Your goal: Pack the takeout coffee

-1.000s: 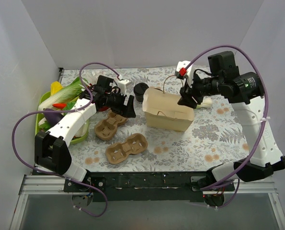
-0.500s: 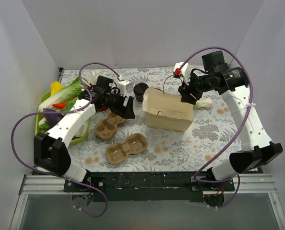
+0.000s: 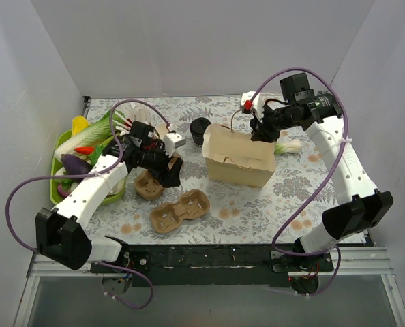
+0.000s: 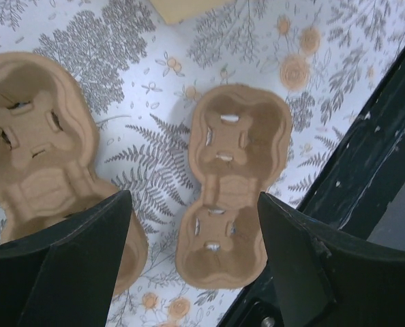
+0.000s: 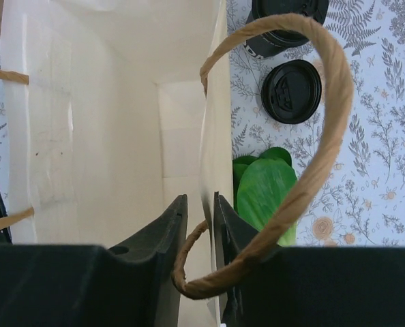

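Observation:
The takeout coffee (image 3: 200,129), a cup with a black lid, stands on the table left of the paper bag (image 3: 236,162); its lid shows at the top of the right wrist view (image 5: 284,17). My right gripper (image 3: 260,131) (image 5: 200,204) is closing on the bag's far right wall (image 5: 213,116), beside its rope handle (image 5: 325,122). The bag stands open and looks empty. My left gripper (image 3: 165,169) (image 4: 196,266) is open and empty, hovering above two brown pulp cup carriers (image 4: 233,177) (image 4: 39,150).
A loose black lid (image 5: 291,90) lies next to the coffee. A green leafy vegetable (image 5: 267,194) (image 3: 288,145) lies right of the bag. A green tray (image 3: 114,194) of vegetables sits at the left. The table's front edge (image 4: 366,157) is near the carriers.
My left gripper has moved toward the near side and now hangs over the cup carriers. My right arm has come down and its gripper is closing on the bag's rim.

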Controlling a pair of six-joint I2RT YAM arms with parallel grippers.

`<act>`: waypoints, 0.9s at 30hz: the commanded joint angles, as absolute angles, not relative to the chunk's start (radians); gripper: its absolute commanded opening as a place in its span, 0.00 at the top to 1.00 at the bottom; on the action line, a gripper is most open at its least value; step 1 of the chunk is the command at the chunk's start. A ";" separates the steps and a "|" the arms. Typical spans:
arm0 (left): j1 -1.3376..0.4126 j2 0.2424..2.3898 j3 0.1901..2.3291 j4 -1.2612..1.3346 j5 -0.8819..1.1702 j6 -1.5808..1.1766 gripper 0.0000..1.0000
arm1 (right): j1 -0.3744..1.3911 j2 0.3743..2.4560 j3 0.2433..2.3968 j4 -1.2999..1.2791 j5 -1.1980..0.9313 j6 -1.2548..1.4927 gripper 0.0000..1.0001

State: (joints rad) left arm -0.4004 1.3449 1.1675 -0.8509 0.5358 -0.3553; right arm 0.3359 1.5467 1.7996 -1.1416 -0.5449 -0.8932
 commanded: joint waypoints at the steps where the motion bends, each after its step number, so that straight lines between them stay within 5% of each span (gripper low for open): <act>1: -0.400 1.260 1.106 -0.952 0.535 -0.161 0.25 | 0.333 1.537 1.784 -1.137 -0.598 -0.913 0.75; 9: -0.419 1.270 1.012 -1.012 0.523 -0.026 0.25 | 0.331 1.479 1.750 -1.088 -0.511 -0.841 0.99; 18: -0.489 1.307 0.977 -1.033 0.632 -0.032 0.29 | 0.333 1.353 1.721 -1.005 -0.362 -0.635 0.99; 27: -0.568 1.278 0.936 -0.824 0.468 -0.272 0.35 | 0.333 1.318 1.713 -1.003 -0.365 -0.538 0.99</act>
State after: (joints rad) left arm -0.5533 1.3037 0.9241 -0.9340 0.5144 -0.1158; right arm 0.3359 1.3315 1.7237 -1.0576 -0.3691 -0.6106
